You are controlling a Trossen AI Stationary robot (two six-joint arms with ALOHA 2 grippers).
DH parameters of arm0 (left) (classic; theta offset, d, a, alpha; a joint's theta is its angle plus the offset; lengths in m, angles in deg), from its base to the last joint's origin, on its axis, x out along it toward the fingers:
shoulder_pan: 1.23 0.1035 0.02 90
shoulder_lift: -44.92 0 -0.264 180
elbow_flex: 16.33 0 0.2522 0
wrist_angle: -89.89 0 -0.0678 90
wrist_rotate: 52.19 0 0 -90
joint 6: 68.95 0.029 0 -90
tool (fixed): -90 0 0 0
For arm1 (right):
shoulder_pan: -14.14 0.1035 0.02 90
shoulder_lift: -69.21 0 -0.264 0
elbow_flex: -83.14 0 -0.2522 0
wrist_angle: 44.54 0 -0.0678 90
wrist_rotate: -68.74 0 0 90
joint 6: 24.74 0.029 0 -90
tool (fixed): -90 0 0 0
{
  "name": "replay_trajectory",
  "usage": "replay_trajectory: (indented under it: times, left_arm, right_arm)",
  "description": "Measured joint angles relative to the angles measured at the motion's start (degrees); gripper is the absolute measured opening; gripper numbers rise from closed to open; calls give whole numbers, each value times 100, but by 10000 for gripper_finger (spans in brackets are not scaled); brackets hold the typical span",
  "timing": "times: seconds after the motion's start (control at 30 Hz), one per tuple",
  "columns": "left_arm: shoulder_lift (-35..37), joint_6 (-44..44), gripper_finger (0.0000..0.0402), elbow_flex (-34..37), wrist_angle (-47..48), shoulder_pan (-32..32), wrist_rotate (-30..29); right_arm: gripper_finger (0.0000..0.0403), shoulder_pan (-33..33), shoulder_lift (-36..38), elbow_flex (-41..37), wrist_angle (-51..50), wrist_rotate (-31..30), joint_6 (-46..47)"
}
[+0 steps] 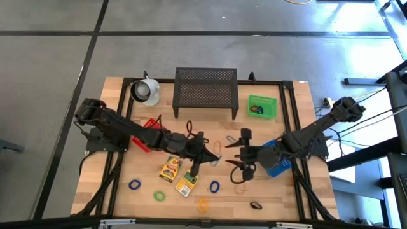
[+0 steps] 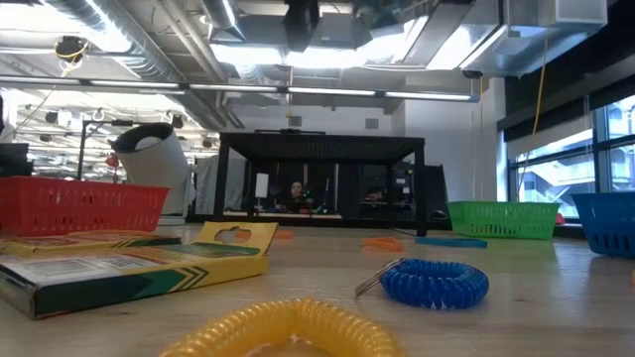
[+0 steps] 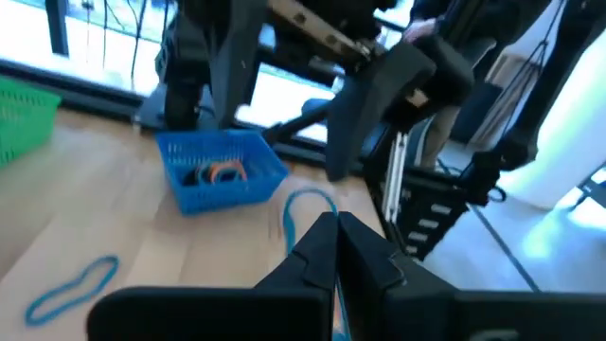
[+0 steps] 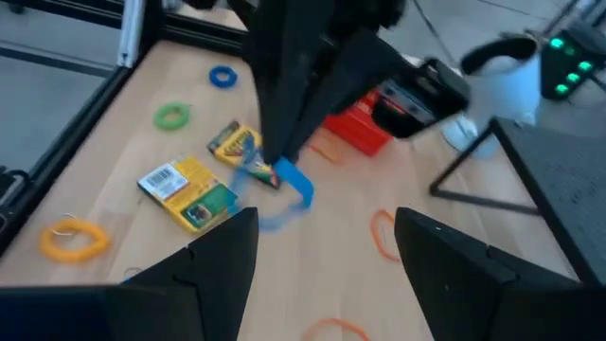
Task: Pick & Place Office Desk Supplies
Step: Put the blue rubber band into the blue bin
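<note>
My left gripper (image 1: 194, 168) reaches in from the table's left, over the two yellow packets (image 1: 170, 166) (image 1: 186, 183), and is shut on a blue loop (image 4: 292, 185). My right gripper (image 1: 236, 156) is open and empty beside the blue bin (image 1: 275, 160), facing the left gripper; its fingers frame the right wrist view (image 4: 327, 275). Loose loops lie flat on the table: blue (image 1: 134, 185), green (image 1: 159, 196), yellow (image 1: 202, 205), blue (image 1: 214, 187), black (image 1: 255, 205) and orange (image 1: 238, 187). My left gripper pinches the blue loop between its two shut fingertips (image 4: 275, 169), coming in nearly level from the left. The loop shows past the fingertips in the left wrist view (image 3: 305, 210). It hangs slack below them; whether its lower end (image 4: 275, 223) touches the table, I cannot tell.
A black mesh rack (image 1: 205, 92) stands at the far middle, with a white mug (image 1: 145, 90) to its left and a green bin (image 1: 262, 107) to its right. A red bin (image 1: 149, 127) sits partly under the left arm. The blue bin holds loops (image 3: 220, 172).
</note>
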Motion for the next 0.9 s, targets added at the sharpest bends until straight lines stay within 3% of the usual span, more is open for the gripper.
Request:
replay_trajectory:
  times: [0.33, 0.9]
  left_arm:
    - [-2, 325, 3, -2, -665, 203, 7]
    - [-2, 540, 3, -2, -916, 375, -106]
  right_arm:
    - [252, -537, 0, 0, 440, 924, -550]
    - [248, -604, 0, 0, 485, 931, -412]
